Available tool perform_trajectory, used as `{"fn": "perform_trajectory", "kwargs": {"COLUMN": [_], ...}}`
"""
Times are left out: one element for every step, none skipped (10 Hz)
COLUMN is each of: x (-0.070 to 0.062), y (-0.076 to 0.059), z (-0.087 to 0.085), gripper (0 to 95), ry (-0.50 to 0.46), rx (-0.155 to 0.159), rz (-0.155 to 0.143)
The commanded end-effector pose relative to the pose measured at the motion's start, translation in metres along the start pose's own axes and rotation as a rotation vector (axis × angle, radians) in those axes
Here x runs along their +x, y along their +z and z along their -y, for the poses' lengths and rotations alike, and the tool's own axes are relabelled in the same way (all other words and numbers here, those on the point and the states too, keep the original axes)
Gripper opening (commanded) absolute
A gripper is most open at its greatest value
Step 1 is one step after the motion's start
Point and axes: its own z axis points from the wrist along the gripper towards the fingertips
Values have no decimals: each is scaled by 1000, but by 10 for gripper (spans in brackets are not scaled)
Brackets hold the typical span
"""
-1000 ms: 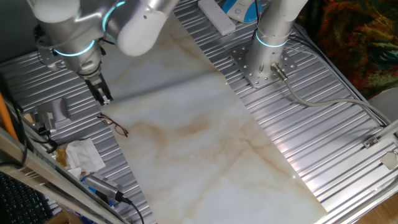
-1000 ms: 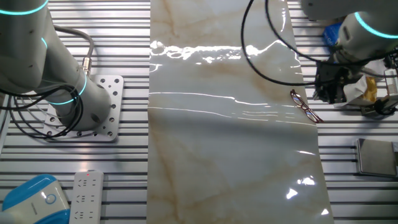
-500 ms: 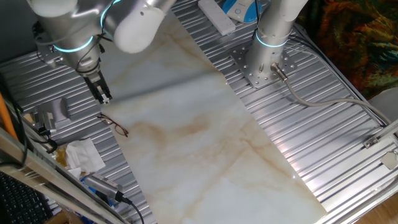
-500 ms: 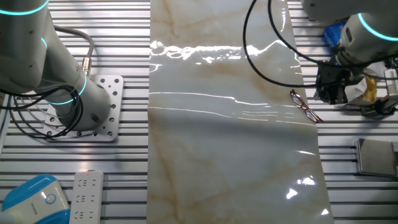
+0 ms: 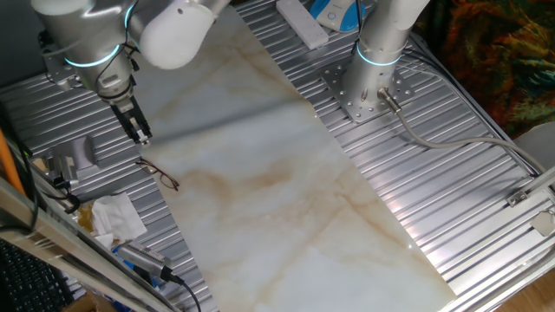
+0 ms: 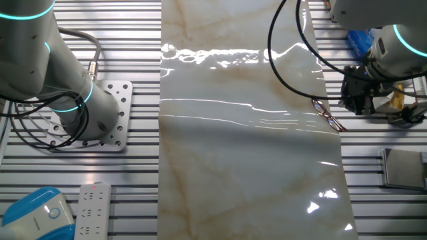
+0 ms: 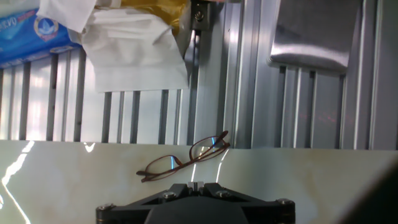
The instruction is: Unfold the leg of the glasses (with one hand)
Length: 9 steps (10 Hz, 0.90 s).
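The glasses [image 5: 161,175] lie on the marble mat [image 5: 277,191] near its left edge, thin reddish-brown wire frame with clear lenses. They also show in the other fixed view [image 6: 327,113] and in the hand view [image 7: 186,157], where both arms look folded against the frame. My gripper [image 5: 141,133] hangs above the ribbed metal table just behind the glasses, apart from them. In the other fixed view it [image 6: 353,101] is to their right. In the hand view its fingertips [image 7: 194,185] are pressed together with nothing between them.
A white tissue [image 7: 137,56] and a blue packet [image 7: 31,37] lie beyond the glasses, with a metal block [image 7: 314,34] beside them. A second arm's base [image 5: 368,78] stands at the mat's far side. A power strip [image 6: 93,210] lies near it.
My gripper has hardly moved, still off the mat's edge over the ribbed table. The glasses have not moved.
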Motion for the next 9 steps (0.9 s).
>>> {"fn": "perform_trajectory", "kwargs": {"x": [1, 1, 1, 1, 1, 1, 1, 1, 1], "y": [0, 0, 0, 0, 0, 0, 0, 0, 0], "z": [0, 0, 0, 0, 0, 0, 0, 0, 0], "gripper": [0, 0, 0, 0, 0, 0, 0, 0, 0], "ry": [0, 1, 1, 2, 2, 4, 10, 21, 35], "rx": [-1, -1, -1, -4, -6, -4, 7, 12, 21], "rz": [1, 1, 1, 1, 2, 2, 0, -2, -8]}}
